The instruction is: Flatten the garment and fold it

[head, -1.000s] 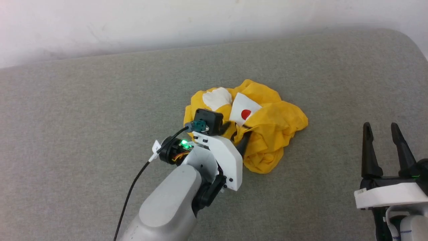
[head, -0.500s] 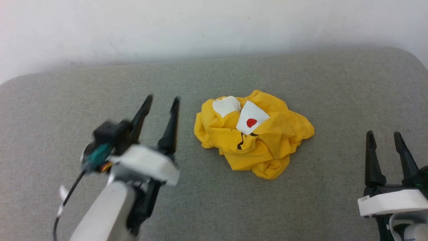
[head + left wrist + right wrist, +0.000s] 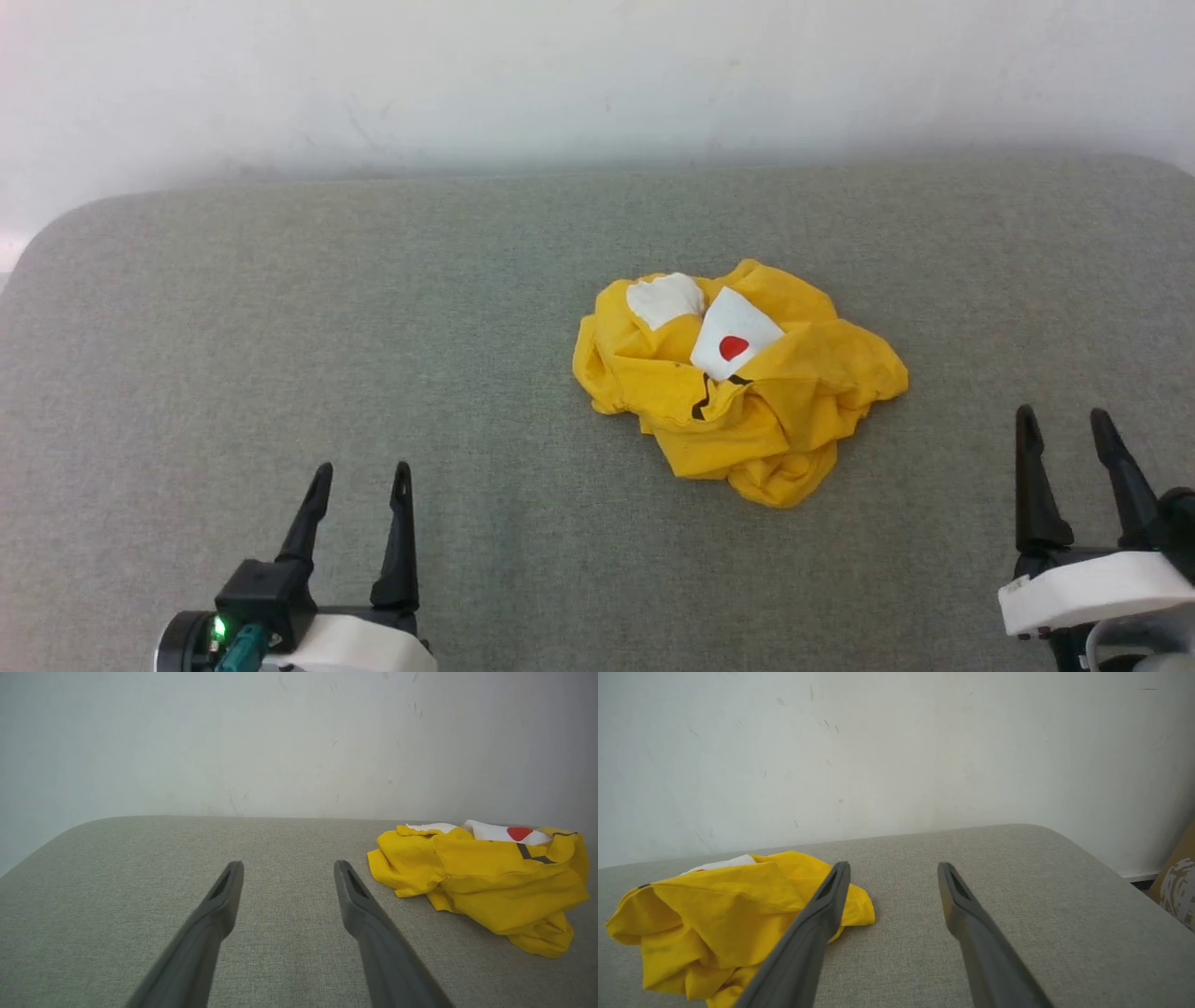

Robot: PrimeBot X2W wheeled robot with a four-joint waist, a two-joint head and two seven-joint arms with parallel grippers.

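Note:
The garment (image 3: 747, 392), a bright yellow T-shirt, lies crumpled in a heap near the middle of the grey cushioned surface (image 3: 373, 327), white print patches and a red dot facing up. My left gripper (image 3: 362, 471) stands open at the lower left, well clear of the heap, nothing between its fingers. At the lower right my right gripper (image 3: 1064, 417) is open and empty too. The left wrist view has the garment (image 3: 486, 882) to the right of the open left gripper (image 3: 288, 867). In the right wrist view the garment (image 3: 728, 905) lies left of the open right gripper (image 3: 893, 868).
A pale wall (image 3: 597, 75) runs behind the surface's far edge. The surface has rounded corners at the far left (image 3: 65, 233) and far right. A brown patterned object (image 3: 1178, 882) stands beyond the right edge.
My left gripper let go of the garment, opened and drew back to the lower left. The head camera shifted, so the heap sits lower and further right in the picture.

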